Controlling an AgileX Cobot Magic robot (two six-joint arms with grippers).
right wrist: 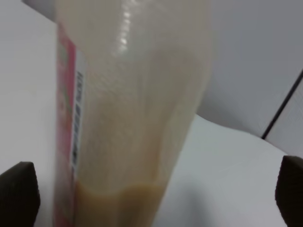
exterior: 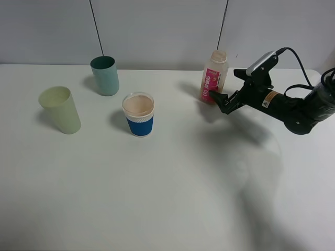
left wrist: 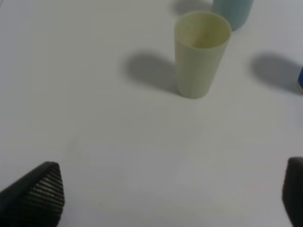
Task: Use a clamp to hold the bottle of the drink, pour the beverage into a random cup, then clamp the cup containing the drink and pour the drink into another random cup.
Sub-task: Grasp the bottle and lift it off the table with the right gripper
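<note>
Bottle stands upright at the back right of the table, no cap on it, only a shallow layer of drink at its base. Right gripper is low at the bottle's foot. In the wrist view its fingers sit wide apart either side of the bottle, with a gap on each side, so not clamped. Blue cup is upright near mid-table and full of beige drink almost to the rim. Judged from this, the first pour is done and the bottle is the next thing to grip. The cup lies to the left of the right gripper in the overhead view, well apart, with bare table between. Its long axis is vertical, so a level side approach suits. Left gripper is also spread, holding nothing, and not in the overhead view. Its camera looks onto the green cup, with the teal cup behind. Which arm is nearer the blue cup cannot be told. Either empty cup, green or teal, could receive.
</note>
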